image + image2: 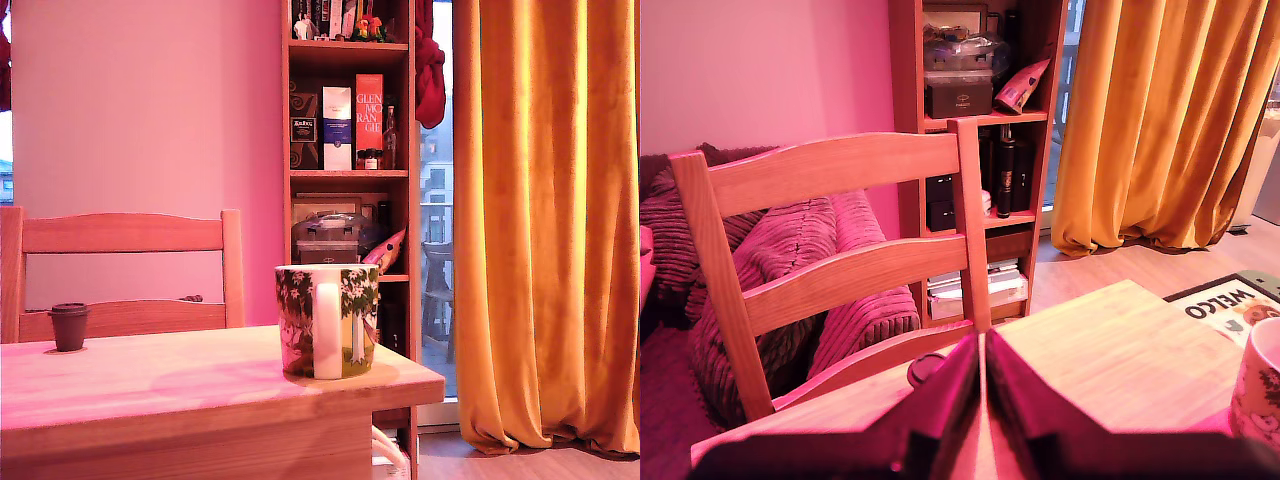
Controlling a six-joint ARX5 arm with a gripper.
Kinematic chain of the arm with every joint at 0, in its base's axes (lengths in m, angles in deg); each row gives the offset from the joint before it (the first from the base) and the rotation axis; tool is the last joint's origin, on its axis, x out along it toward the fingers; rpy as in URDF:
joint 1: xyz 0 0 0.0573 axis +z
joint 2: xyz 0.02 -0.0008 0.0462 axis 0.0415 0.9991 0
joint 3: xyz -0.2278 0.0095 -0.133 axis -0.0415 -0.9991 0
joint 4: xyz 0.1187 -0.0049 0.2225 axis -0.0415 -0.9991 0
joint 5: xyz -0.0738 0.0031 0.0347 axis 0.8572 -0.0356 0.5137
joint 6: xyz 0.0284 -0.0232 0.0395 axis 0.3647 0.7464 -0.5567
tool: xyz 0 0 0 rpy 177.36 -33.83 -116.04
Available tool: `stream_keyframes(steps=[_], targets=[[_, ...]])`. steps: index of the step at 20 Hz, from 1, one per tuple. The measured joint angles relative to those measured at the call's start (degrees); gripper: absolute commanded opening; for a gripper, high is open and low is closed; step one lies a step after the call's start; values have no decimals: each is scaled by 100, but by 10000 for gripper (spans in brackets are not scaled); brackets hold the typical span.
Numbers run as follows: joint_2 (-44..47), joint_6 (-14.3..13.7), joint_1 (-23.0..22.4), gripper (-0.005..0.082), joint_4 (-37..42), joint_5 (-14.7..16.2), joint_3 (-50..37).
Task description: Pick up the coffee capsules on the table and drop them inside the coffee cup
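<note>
Capsule: a small dark brown tapered coffee capsule (69, 326) stands upright on the light wooden table (180, 385), well apart from the mug, toward the exterior view's left, free to be taken from above.
Second capsule: no pale pod shows in either view.
Mug: the large white ceramic coffee cup printed with green trees (328, 321) stands upright near the table's corner, handle facing the exterior camera, mouth open for a drop.
Gripper: the dark two-fingered gripper (982, 385) shows only in the wrist view, fingers pressed together with nothing between them; just past the tips a dark round rim, probably the capsule (927, 369), lies near the table's far edge.
Chair: a slat-backed wooden chair (120, 270) stands behind the table, beyond the capsule.
Step, judged: approach; the fingers must part before any grasp.
</note>
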State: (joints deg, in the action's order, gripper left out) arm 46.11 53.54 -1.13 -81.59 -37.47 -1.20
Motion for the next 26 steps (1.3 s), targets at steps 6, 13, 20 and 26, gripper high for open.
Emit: stream_keyframes(steps=[6, 13, 20, 26], targets=[[-299, -330, 0, -21, -680, -63, -46], [-289, -153, 0, -21, -448, -55, -46], [369, -114, 0, -21, 890, 66, -623], [1631, -22, 0, -21, 2415, 181, -1038]])
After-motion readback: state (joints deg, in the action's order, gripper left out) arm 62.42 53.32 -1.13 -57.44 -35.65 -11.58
